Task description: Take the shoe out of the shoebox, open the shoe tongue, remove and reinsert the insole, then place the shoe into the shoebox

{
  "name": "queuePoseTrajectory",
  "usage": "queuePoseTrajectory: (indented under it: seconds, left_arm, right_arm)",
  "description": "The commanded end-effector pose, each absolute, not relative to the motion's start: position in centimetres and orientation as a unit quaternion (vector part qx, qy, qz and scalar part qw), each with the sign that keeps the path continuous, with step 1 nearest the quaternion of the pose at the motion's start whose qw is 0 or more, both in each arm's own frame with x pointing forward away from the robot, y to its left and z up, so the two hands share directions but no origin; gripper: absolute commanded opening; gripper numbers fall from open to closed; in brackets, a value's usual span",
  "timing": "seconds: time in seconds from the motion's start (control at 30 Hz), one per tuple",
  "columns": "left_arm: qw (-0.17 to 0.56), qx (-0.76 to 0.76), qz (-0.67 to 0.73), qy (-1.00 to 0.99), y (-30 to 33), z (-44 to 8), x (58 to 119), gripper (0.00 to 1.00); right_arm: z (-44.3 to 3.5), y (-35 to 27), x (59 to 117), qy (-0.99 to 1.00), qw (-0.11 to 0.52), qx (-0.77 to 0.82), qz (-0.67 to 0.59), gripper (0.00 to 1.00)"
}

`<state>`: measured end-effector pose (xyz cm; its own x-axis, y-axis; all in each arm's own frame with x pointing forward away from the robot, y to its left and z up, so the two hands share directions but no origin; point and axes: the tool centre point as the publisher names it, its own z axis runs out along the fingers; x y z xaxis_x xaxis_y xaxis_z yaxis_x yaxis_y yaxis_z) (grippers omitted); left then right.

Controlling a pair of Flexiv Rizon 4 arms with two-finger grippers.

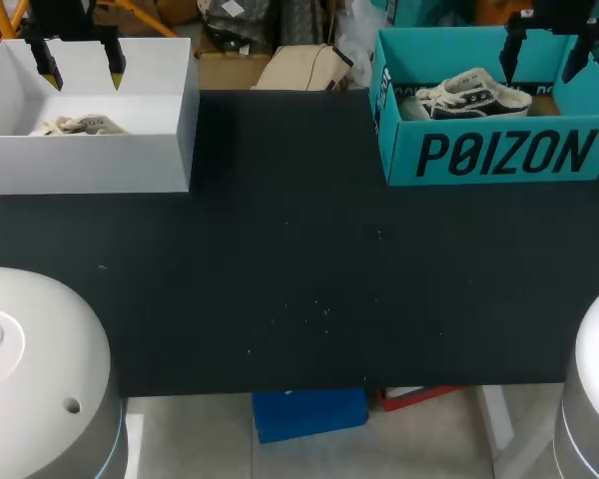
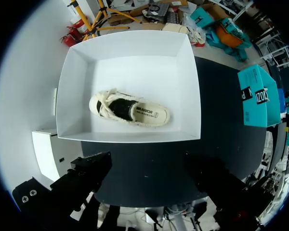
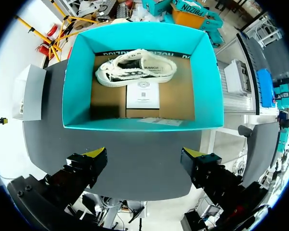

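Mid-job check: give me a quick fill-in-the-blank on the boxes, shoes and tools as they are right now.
The left shoebox, under the left tool, is coloured ___.
The right shoebox, under the right tool, is coloured ___.
Neither tool holds anything; both are ___.
The cream shoe lies ___ the left shoebox.
Missing words: white; teal; open; inside.

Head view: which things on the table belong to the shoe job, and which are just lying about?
Job: teal shoebox with the dark shoe inside; white shoebox with the cream shoe inside.
Lying about: white card on the teal shoebox's floor.
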<state>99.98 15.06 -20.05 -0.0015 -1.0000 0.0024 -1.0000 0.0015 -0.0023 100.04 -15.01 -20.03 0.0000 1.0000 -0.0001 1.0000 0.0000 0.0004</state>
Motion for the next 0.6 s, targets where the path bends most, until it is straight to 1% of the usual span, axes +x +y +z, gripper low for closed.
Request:
queuePoseTrajectory:
  seconds: [0.03,0.1,0.13,0.2,0.57,0.6]
  left_arm:
    - [0.0,0.707,0.002,-0.708,15.06,-20.05,99.98,1.0]
    - [0.0,0.707,0.002,-0.708,15.06,-20.05,99.98,1.0]
    - [0.0,0.707,0.002,-0.708,15.06,-20.05,99.98,1.0]
    - [0.0,0.707,0.002,-0.708,15.06,-20.05,99.98,1.0]
    - [0.0,0.707,0.002,-0.708,15.06,-20.05,99.98,1.0]
    - [0.0,0.707,0.002,-0.708,15.06,-20.05,99.98,1.0]
  right_arm:
    - [-19.96,-15.11,100.06,0.726,0.0,0.688,0.016,1.0]
    - [-19.7,-15.01,100.22,0.776,0.01,0.63,0.041,1.0]
    - [-19.59,-14.96,100.26,0.81,0.028,0.584,0.044,1.0]
    - [-19.22,-14.46,99.29,0.906,0.055,0.419,0.038,1.0]
    - [-19.22,-14.46,99.29,0.906,0.055,0.419,0.038,1.0]
    - [-19.19,-14.22,99.56,0.937,0.066,0.34,0.051,1.0]
